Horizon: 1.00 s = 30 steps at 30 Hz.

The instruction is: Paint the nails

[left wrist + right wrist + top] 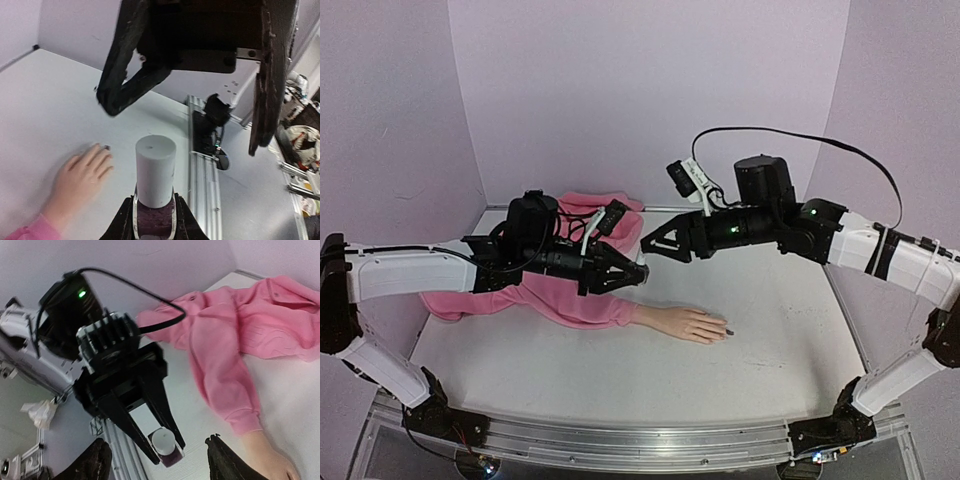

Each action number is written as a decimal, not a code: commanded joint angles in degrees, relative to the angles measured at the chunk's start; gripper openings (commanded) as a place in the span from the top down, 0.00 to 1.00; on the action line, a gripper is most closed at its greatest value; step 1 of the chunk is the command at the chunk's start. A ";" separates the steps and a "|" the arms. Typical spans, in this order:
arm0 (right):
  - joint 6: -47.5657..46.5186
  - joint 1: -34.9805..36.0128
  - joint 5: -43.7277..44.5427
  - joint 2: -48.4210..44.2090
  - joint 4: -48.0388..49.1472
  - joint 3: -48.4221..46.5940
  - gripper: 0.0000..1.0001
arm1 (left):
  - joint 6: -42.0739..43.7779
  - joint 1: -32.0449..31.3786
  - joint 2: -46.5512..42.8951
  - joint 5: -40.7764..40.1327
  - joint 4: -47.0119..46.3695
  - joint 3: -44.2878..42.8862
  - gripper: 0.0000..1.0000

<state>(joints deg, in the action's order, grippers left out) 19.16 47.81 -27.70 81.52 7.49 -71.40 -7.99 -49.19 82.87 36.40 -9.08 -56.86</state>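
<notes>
My left gripper (154, 231) is clamped on the dark glass body of the polish bottle (154, 216). The bottle stands upright between the fingers with its white cap (155, 167) fully exposed. The lower frame edge of the left wrist view cuts off the bottle base and most of both fingers.

My right gripper (180, 127) is released: its jaws are spread wide, hold nothing, and stand just beyond the cap, apart from it. In its own wrist view only the two fingertips show.

The mannequin hand (688, 323) lies flat on the white table (620, 375), near the bottle and lower than it. Of the nails (106, 147), one at a fingertip reads as dark. The rest are too small to judge. The pink sleeve (582, 303) covers the forearm.
</notes>
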 commanded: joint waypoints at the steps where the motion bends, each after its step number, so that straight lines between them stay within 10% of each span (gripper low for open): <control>1: -2.68 0.42 -19.00 1.36 6.51 -0.02 0.37 | -4.04 -0.31 -2.38 17.90 -1.91 -2.51 1.00; 19: 2.51 0.38 -23.56 4.88 14.05 1.03 0.83 | -3.88 -0.47 -5.22 13.79 -1.99 -1.65 1.00; 22: 2.62 0.41 -22.90 5.01 14.08 1.79 1.00 | -3.40 -0.47 -5.65 6.22 -2.04 -1.41 1.00; 30: 6.50 1.12 1.34 6.18 11.11 4.36 1.00 | -0.96 -0.47 -2.92 -34.19 -1.93 -3.96 1.00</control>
<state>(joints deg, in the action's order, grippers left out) 22.04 47.22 -39.48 87.11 21.58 -67.94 -10.50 -51.37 79.48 30.76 -7.07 -56.86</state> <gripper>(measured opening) 0.154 0.219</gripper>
